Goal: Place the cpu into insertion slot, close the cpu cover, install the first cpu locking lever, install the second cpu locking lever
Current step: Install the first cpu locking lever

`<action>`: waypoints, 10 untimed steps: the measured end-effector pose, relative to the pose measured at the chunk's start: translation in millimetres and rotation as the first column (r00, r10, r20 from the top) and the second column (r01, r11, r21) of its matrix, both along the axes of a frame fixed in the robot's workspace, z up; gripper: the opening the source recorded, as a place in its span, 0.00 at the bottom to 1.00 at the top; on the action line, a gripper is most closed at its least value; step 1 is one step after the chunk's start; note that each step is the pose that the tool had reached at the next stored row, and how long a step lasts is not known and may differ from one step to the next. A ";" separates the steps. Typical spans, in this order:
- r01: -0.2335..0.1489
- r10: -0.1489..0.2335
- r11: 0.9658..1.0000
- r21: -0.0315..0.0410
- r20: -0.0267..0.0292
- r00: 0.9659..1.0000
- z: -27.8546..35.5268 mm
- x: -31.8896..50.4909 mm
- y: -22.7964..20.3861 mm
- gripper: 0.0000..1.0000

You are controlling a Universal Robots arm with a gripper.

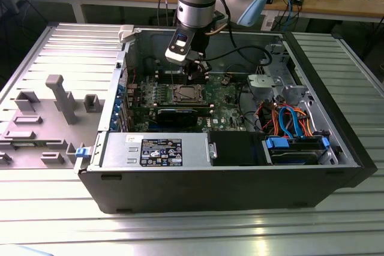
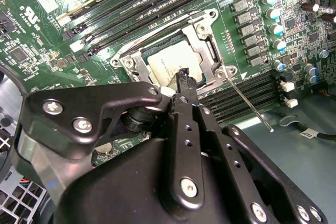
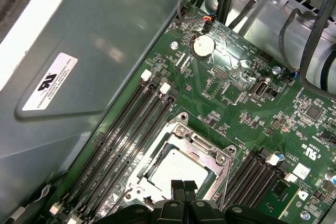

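Note:
The cpu [image 2: 169,60] lies flat in the insertion slot [image 1: 185,93] on the green motherboard, its silvery top showing in both wrist views [image 3: 177,169]. The cpu cover [image 2: 206,36], a silver frame, lies down around the chip [image 3: 202,148]. One thin wire locking lever [image 2: 251,104] sticks out free from the socket's corner. My gripper [image 2: 184,73] hovers just above the socket's edge, fingertips [image 3: 177,185] pressed together and shut with nothing seen between them. In the exterior view the gripper [image 1: 195,77] hangs inside the open computer case, right behind the socket.
Long memory slots [image 3: 123,142] flank the socket on both sides. A black graphics card [image 1: 180,114] and the labelled power supply box [image 1: 159,150] sit nearer the case front. Coloured cables [image 1: 288,118] fill the exterior view's right. The case wall [image 3: 79,51] stands close by.

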State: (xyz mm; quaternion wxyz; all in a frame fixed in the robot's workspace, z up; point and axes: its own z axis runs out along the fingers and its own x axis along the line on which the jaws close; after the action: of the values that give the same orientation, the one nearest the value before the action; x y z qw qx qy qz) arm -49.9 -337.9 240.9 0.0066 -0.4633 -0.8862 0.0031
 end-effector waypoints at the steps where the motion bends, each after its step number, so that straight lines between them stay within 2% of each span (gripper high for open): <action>1: 0.000 0.000 1.000 0.000 0.000 1.000 0.0 0.0 0.0 0.11; 10: -0.005 0.005 1.000 0.000 0.000 1.000 0.0 0.0 0.0 0.11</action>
State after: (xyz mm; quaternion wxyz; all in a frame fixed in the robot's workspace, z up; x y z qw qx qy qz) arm -49.9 -337.9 240.9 0.0066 -0.4611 -0.8873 0.0031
